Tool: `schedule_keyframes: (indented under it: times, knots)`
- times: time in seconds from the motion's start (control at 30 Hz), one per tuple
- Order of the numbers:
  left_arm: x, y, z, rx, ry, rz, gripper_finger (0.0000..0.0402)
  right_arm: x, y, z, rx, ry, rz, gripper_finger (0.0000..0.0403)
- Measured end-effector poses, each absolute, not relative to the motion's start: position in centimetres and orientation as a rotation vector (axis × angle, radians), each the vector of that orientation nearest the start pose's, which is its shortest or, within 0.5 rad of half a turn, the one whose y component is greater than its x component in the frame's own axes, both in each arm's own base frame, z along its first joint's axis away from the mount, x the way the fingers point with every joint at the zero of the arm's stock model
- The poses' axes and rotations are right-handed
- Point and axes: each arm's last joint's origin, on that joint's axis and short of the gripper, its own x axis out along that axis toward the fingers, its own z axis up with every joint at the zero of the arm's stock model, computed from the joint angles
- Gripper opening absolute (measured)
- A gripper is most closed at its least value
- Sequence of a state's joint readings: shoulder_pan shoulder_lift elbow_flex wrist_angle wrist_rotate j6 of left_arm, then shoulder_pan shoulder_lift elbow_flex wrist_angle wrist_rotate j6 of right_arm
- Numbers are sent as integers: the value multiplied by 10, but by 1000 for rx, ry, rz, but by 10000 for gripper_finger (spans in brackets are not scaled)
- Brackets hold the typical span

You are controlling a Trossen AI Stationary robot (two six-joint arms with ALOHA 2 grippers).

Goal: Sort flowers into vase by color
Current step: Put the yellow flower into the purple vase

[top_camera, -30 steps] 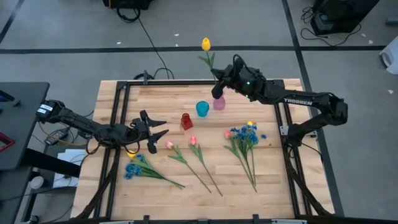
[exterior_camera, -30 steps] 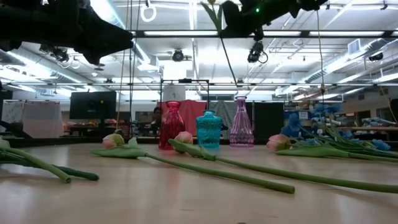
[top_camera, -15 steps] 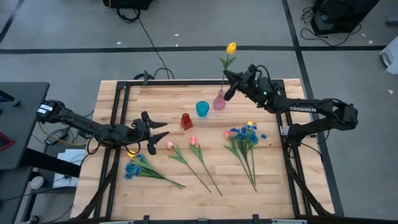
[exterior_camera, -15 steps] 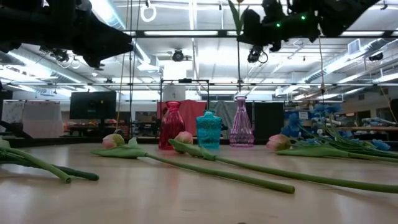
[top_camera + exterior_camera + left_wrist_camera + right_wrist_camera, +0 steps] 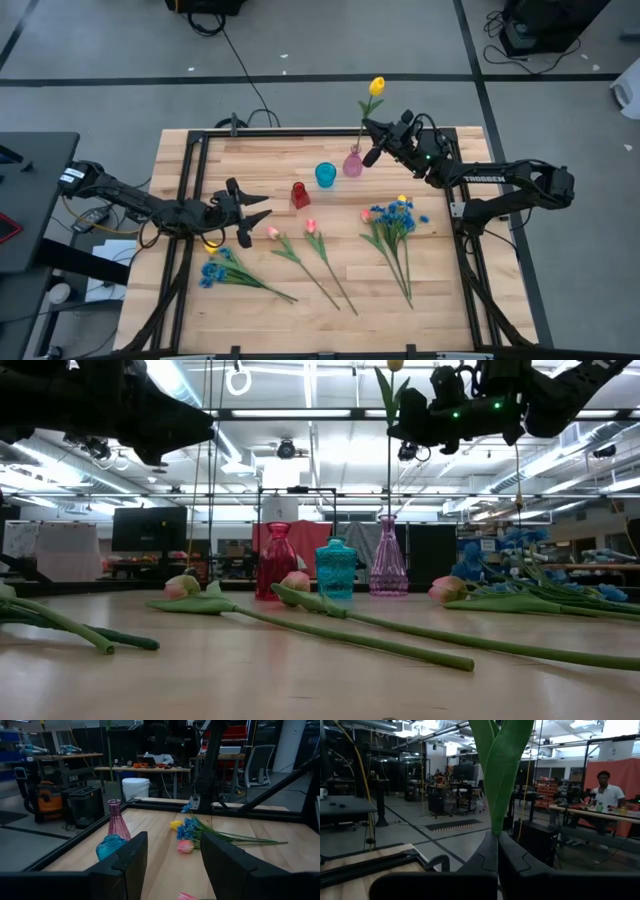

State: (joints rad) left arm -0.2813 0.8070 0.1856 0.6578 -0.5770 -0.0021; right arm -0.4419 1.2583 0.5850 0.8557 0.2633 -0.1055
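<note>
My right gripper point(image 5: 372, 143), clamped on the yellow tulip point(image 5: 376, 87), hangs above the pink vase point(image 5: 353, 164) at the table's one o'clock, stem upright, its foot over the vase mouth; my left gripper point(image 5: 258, 213) waits half open and empty at nine o'clock

text: "TROSSEN" | on: my right arm point(image 5: 487, 178), white letters, high view | other readable text: none I can see
</note>
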Motion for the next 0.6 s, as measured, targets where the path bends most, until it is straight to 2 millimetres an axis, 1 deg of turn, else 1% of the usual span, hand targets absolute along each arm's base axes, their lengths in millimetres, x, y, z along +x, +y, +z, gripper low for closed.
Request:
schedule_keyframes:
  times: [0.1,0.27,0.5,0.6]
  knots:
    - [161,-30,204,-17,-34,296,188,234,-119,264,-115,-120,-708,12]
    - [161,-30,204,-17,-35,296,188,235,-119,256,-84,-45,-701,38]
    - [161,-30,204,-16,-35,295,188,237,-115,246,-72,57,-685,99]
    - [161,-30,204,-16,-34,295,188,236,-115,240,-31,111,-728,126]
